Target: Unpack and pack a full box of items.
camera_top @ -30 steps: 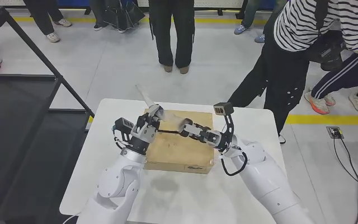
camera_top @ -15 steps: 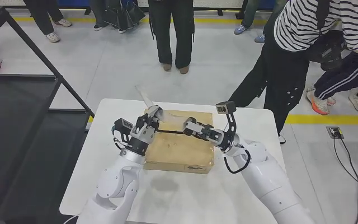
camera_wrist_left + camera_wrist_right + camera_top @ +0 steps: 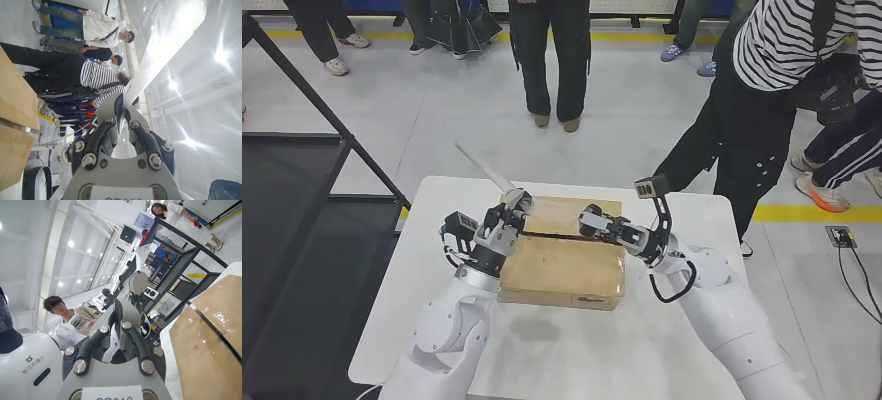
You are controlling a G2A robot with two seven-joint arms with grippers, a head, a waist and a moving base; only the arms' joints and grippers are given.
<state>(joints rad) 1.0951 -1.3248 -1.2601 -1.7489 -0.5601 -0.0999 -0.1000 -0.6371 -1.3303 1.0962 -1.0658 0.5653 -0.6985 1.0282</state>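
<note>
A brown cardboard box (image 3: 562, 272) lies on the white table (image 3: 572, 350), a dark seam running across its top. Over the box's far left corner, my left gripper (image 3: 514, 204) is shut on a long strip of clear tape (image 3: 480, 166). The strip sticks up and away toward the far left. In the left wrist view the tape (image 3: 160, 47) rises from between the closed fingertips (image 3: 119, 106). My right gripper (image 3: 589, 220) hovers over the far middle of the box. In the right wrist view it (image 3: 118, 313) is shut.
People stand on the floor past the table's far edge, one in a striped top (image 3: 792, 40) near the far right corner. A black metal frame (image 3: 302, 100) stands off the table's left side. Bare table surface lies in front of the box.
My right gripper has drawn back to the right, away from the left gripper. The tape strip in the left gripper now reaches farther out to the far left.
</note>
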